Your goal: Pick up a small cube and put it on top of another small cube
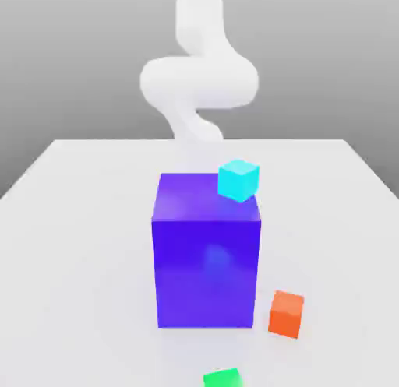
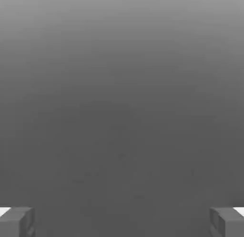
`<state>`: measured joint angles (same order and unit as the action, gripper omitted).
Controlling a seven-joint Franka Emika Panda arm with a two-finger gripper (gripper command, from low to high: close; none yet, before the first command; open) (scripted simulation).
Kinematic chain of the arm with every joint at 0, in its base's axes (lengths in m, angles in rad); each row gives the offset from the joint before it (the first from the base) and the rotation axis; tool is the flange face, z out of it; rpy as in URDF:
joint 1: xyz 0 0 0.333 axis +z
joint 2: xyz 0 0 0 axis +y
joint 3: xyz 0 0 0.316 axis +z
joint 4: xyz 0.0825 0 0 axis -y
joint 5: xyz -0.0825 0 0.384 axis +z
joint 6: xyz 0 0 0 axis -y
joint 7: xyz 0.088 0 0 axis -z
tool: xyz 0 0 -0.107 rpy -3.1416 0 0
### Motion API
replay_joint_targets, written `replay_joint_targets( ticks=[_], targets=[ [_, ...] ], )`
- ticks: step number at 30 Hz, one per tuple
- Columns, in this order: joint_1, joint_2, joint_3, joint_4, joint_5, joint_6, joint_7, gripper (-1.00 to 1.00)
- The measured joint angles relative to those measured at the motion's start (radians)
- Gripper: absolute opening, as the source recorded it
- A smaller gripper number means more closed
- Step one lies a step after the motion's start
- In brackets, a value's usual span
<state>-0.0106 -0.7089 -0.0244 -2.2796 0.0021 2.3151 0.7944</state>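
Claw (image 2: 122, 221) sitting spread, empty; cyan cube (image 1: 238, 180) overhanging purple block's (image 1: 206, 253) edge, risking toppling w/ off-centre grasp.

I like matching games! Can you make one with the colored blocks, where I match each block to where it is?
Blocks:
1. cyan cube
2. orange cube
3. green cube
4. purple block

Places:
A. at the exterior view's bottom edge
B. mid-table, biggest
C. at the big block's top far corner
D. on the table by the big block's near right corner

Pairs: 1-C, 2-D, 3-A, 4-B
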Motion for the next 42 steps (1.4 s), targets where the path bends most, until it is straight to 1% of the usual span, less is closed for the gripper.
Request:
replay_joint_targets(
  ticks=[9, 18, 27, 33, 37, 38, 42],
  targets=[
    [-0.036, 0.331, -0.101, 0.074, 0.028, 0.055, -0.036, 0.0],
    [-0.097, 0.658, -0.19, 0.147, 0.101, 0.107, -0.103, 0.0],
    [-0.2, 0.989, -0.222, 0.221, 0.184, 0.157, -0.176, 0.0],
    [-0.279, 1.207, -0.233, 0.27, 0.219, 0.192, -0.21, 0.0],
    [-0.32, 1.352, -0.201, 0.306, 0.257, 0.276, -0.237, 0.0],
    [-0.327, 1.377, -0.193, 0.313, 0.263, 0.294, -0.242, -1.0],
    [-0.327, 1.377, -0.192, 0.313, 0.265, 0.293, -0.244, -1.0]
  ],
)
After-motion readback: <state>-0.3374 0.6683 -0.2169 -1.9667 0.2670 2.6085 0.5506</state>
